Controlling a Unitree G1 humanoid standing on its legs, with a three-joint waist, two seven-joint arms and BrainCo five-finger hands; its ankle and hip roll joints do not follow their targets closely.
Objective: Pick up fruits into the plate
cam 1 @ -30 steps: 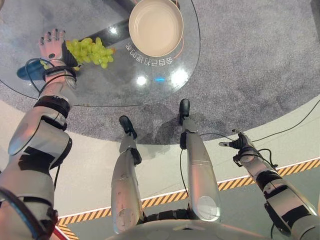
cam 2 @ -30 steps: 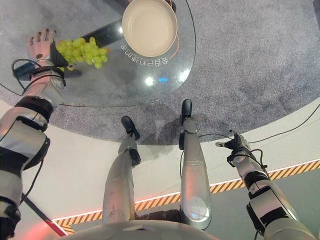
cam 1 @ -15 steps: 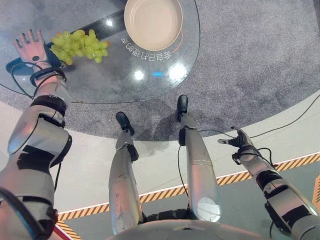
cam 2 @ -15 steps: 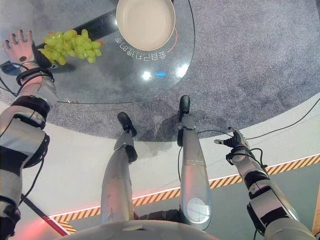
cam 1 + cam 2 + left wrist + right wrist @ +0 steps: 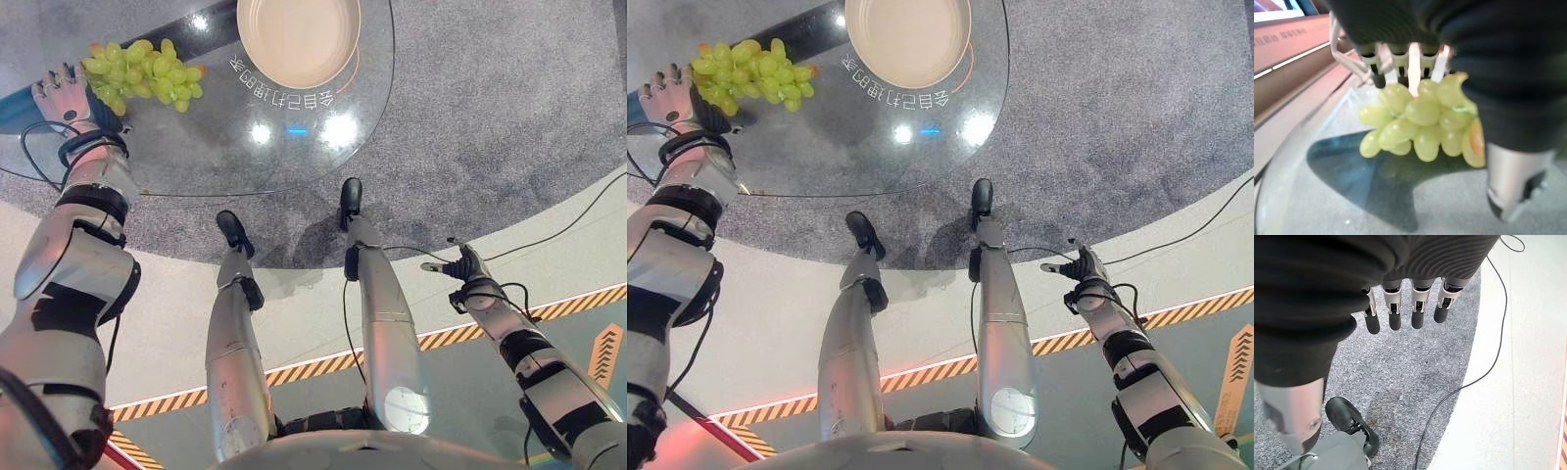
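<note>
Clearly the fingers (image 5: 1415, 61) of the left hand (image 5: 61, 98) were spread open next to a bunch of green grapes (image 5: 143, 75), with the thumb (image 5: 1513, 186) down beside the fruit. In the left wrist view the grapes (image 5: 1422, 117) lay on the round glass tabletop (image 5: 196, 147), not held, with the table's dark base showing through the glass below. From the head, the bunch sat at the tabletop's left edge, right against the hand. A cream plate (image 5: 297, 37) stood well apart from the grapes, toward the far middle of the tabletop, holding nothing. Down low on the right, the right hand (image 5: 460, 269) hung over the grey carpet (image 5: 1410, 377), its fingers (image 5: 1395, 316) straight and relaxed, clasping nothing.
</note>
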